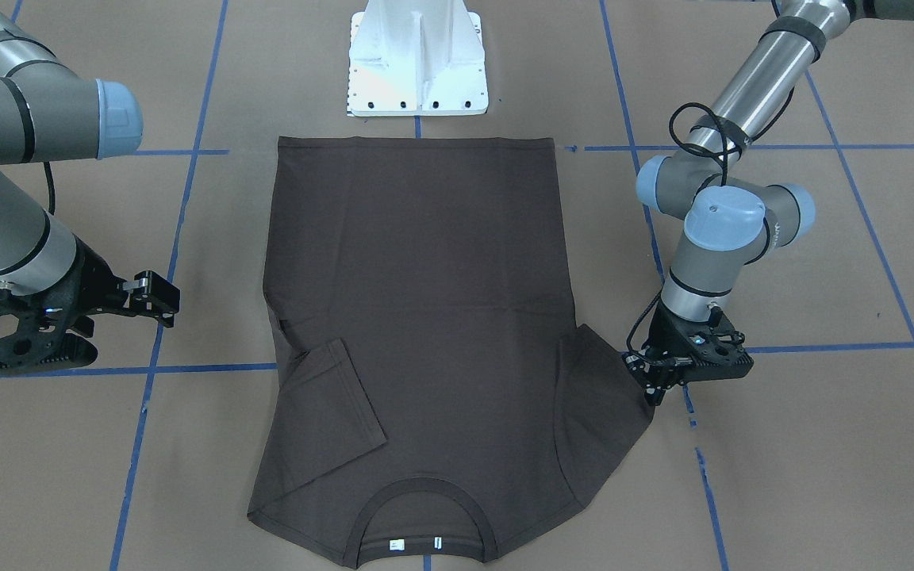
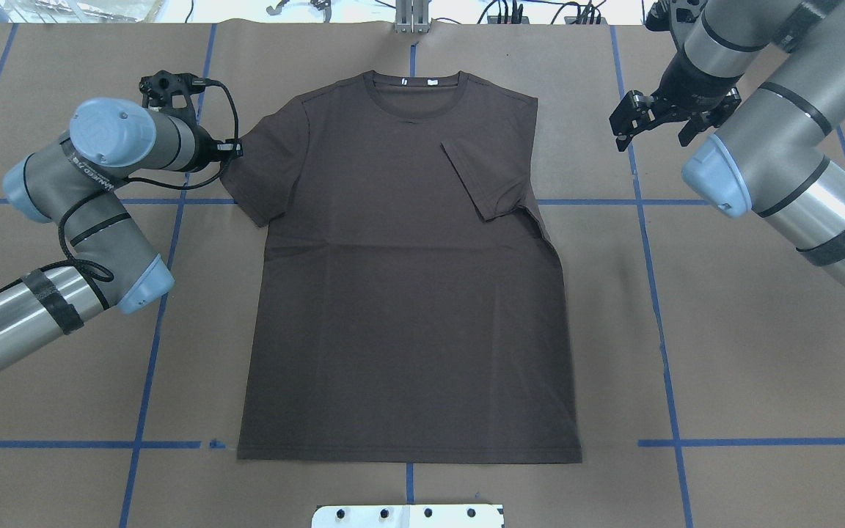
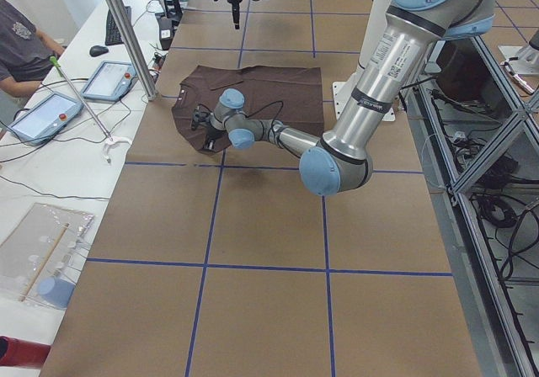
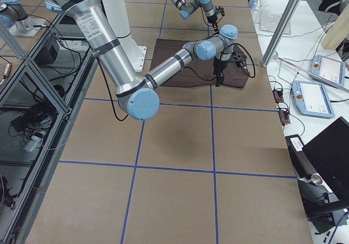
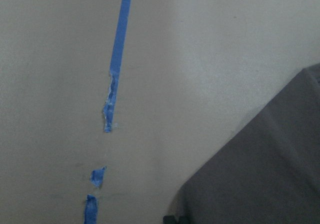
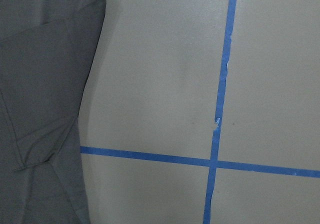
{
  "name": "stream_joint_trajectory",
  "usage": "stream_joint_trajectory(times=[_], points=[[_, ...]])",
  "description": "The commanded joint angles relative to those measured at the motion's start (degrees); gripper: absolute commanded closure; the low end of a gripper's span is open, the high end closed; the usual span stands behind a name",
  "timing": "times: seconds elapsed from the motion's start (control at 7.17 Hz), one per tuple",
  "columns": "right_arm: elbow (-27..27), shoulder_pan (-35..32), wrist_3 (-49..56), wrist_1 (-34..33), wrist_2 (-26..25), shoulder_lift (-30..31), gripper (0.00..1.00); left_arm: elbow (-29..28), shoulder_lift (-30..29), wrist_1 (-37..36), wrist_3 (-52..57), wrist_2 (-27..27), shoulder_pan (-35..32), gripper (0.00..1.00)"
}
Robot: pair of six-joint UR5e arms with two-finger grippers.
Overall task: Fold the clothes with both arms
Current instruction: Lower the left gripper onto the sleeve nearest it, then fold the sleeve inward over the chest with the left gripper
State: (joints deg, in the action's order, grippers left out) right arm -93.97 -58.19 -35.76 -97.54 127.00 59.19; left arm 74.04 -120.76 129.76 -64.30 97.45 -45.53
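— Presently, where does the T-shirt (image 2: 408,293) lie?
— Flat on the surface (image 2: 723,330), collar away from the pedestal (image 1: 417,63), long axis running outward. The right sleeve (image 2: 488,176) is turned in over the chest.
— Hands?
— Left hand (image 2: 235,149) pinches the outspread left sleeve (image 2: 265,169). Right hand (image 2: 622,126) is spread, empty, well apart. Blue tape lines (image 2: 650,242) cross nearby.

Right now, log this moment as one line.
T-shirt flat | right sleeve folded in | left sleeve spread | left tool gripping its edge | right tool open, off cloth
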Motion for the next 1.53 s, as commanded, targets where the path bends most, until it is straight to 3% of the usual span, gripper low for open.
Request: stream_joint_trajectory(times=[0.0,0.28,0.56,0.84,0.98,1.25,1.39], points=[[-0.3,0.0,-0.6,0.1,0.1,0.2,0.0,5.9,-5.1,-12.3,-1.8,0.0,0.1,1.0],[-0.3,0.0,-0.9,0.1,0.0,0.3,0.0,2.4,-13.6,-15.9,-10.7,0.4,2.7,1.0],[-0.3,0.0,-0.9,0.1,0.0,0.9,0.0,-10.7,-24.2,-15.1,-14.9,0.1,4.6,1.0],[-0.2,0.1,-0.9,0.1,0.0,0.8,0.0,-13.4,-24.0,-11.7,-14.7,0.0,5.4,1.0],[-0.1,0.2,-0.9,0.1,0.0,0.9,0.0,-13.4,-23.6,-10.2,-14.2,-0.2,5.4,0.01],[-0.2,0.2,-0.9,0.1,0.0,0.9,0.0,-11.7,-23.5,-9.3,-14.0,-0.8,5.5,0.0],[-0.9,0.2,-1.0,0.2,-0.1,0.9,0.0,-8.2,-22.2,-10.0,-14.0,-0.2,5.4,0.0]])
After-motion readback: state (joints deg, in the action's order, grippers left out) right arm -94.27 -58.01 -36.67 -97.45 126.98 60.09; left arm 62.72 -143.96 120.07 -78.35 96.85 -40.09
